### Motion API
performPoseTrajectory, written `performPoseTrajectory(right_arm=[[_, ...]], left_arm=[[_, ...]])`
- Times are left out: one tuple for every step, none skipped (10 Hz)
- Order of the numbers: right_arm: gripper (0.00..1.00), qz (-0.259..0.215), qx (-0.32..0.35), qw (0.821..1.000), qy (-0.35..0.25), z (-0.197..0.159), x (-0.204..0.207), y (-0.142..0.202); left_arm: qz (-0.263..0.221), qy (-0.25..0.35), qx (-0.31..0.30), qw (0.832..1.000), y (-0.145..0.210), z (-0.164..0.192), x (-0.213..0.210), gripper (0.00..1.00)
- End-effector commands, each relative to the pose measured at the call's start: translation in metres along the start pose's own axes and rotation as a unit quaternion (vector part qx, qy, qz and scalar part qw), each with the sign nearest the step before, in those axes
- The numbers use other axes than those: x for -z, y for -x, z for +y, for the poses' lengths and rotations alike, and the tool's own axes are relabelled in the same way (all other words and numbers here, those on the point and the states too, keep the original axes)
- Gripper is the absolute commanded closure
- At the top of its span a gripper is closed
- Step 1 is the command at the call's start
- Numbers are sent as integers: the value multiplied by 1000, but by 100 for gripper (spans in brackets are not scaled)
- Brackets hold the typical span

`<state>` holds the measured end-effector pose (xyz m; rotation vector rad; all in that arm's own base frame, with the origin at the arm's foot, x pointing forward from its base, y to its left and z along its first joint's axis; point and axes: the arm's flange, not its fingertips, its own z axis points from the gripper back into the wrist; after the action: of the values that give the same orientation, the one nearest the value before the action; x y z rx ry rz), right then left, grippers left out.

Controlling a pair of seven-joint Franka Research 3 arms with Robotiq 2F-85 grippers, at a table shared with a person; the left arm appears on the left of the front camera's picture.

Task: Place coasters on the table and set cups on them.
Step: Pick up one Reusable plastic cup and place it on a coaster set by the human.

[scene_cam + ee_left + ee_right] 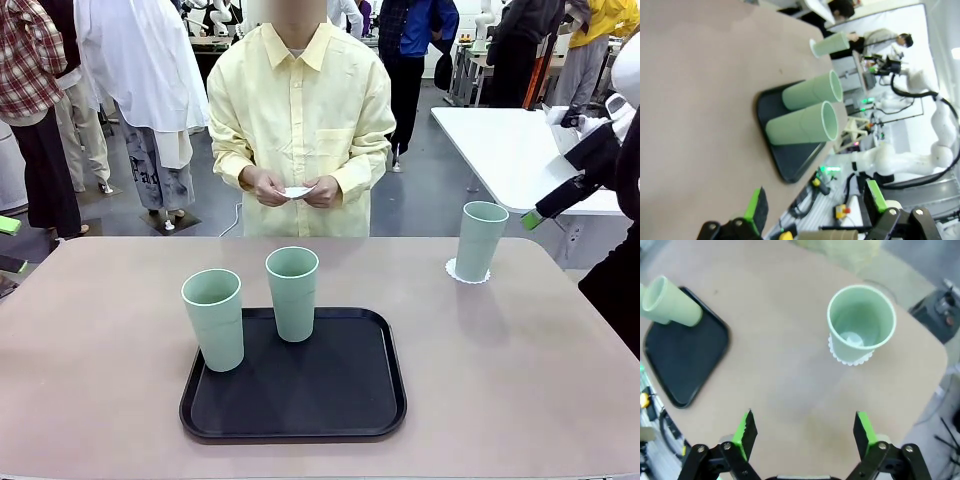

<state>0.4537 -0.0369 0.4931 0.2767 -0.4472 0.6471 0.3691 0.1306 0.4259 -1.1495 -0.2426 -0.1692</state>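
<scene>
One tall, smooth, pale green plastic cup [481, 241] stands upright on a thin white coaster [466, 271] with a lacy edge, at the right of the front view on the matte beige worktop [100, 340]; that pairing looks finished. Two matching cups [213, 320] [292, 294] wait upright on the black rounded tray [300, 410] at lower centre. The person's hands [322, 191] hold a small white piece, probably the next coaster. The left tool [815, 200] and right tool [802, 427] gape empty, the right one above the worktop near the served cup.
</scene>
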Motion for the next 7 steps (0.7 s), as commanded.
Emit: performPoseTrajectory(right_arm=[[0,55,16,996,68,30,-1,4],[0,83,20,991,99,43,-1,3],[0,100,24,987,121,49,-1,2],[0,106,25,985,131,51,-1,-1],[0,106,8,988,113,50,1,-4],[0,89,12,989,116,44,-6,0],[0,89,12,989,116,44,-6,0]], left_arm=[[-6,9,8,1000,0,0,-2,0],[-6,9,8,1000,0,0,-2,0],[-6,9,8,1000,0,0,-2,0],[-6,9,8,1000,0,0,-2,0],[-6,9,8,1000,0,0,-2,0],[-6,9,8,1000,0,0,-2,0],[-6,9,8,1000,0,0,-2,0]])
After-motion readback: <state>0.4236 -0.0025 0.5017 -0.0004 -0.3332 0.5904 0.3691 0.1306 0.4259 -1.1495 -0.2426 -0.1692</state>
